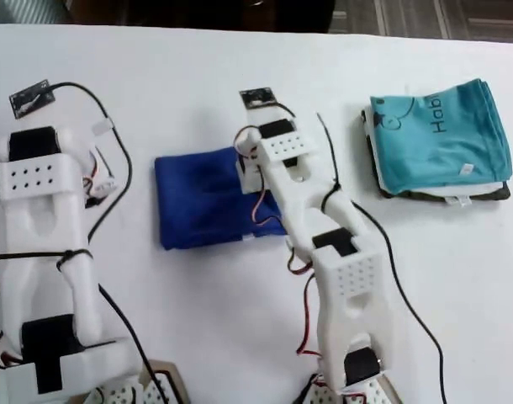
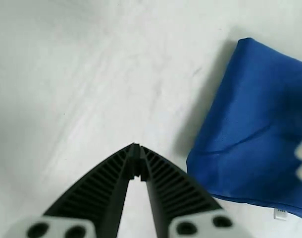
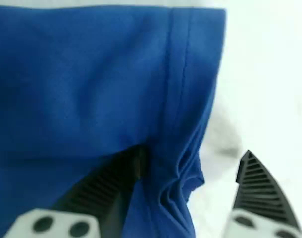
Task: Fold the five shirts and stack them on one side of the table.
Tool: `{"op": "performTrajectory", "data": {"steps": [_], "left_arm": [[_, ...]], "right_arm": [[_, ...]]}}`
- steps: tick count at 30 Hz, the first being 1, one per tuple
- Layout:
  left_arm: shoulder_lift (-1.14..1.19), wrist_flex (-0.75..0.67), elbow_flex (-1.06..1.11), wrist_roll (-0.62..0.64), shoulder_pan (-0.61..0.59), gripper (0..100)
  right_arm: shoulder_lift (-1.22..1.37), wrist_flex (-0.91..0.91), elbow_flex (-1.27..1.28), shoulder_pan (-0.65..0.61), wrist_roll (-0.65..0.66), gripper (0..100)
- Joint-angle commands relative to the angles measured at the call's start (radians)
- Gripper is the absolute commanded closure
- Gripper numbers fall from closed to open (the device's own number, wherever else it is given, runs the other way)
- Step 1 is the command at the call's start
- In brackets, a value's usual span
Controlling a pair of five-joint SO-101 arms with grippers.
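Observation:
A folded blue shirt (image 1: 208, 198) lies flat at the middle of the table. My right gripper (image 3: 190, 171) is open at its right-hand edge. The hemmed border of the blue shirt (image 3: 116, 84) bunches up between the two fingers, one black finger (image 3: 114, 186) against the cloth and the other over bare table. In the high view the right gripper (image 1: 251, 171) sits low on that edge. My left gripper (image 2: 136, 162) is shut on nothing above bare table, a little left of the blue shirt (image 2: 257, 144). A stack of folded shirts with a teal shirt (image 1: 437, 139) on top rests at the right.
The left arm (image 1: 38, 181) stands at the table's left side with black cables trailing around it. A cable from the right arm runs across the table between the blue shirt and the stack. The white table (image 1: 172, 76) stretches behind both arms.

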Motion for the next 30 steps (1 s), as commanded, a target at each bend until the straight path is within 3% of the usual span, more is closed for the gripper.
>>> {"op": "performTrajectory", "data": {"steps": [1,7,9,11,13,15,24,30], "left_arm": [[-0.014,0.005,-0.041,-0.011,-0.02,97],[-0.014,0.005,-0.041,-0.011,-0.043,97],[-0.014,0.005,-0.042,-0.011,-0.054,97],[-0.014,0.005,-0.042,-0.011,-0.068,97],[-0.014,0.005,-0.042,-0.011,-0.08,97],[-0.014,0.005,-0.042,-0.011,-0.097,97],[-0.009,0.005,-0.041,-0.011,-0.158,97],[-0.008,0.002,-0.041,-0.011,-0.166,97]], "right_arm": [[0.076,0.107,-0.114,-0.051,-0.008,70.4],[0.211,0.286,-0.319,-0.101,0.003,72.5],[0.262,0.326,-0.387,-0.104,0.048,82.4],[0.311,0.358,-0.445,-0.105,0.104,99.4],[0.346,0.407,-0.502,-0.104,0.121,94.7],[0.375,0.44,-0.555,-0.094,0.123,98.7],[0.394,0.496,-0.73,0.008,0.126,97.8],[0.262,0.501,-0.781,0.061,0.212,97.8]]}}
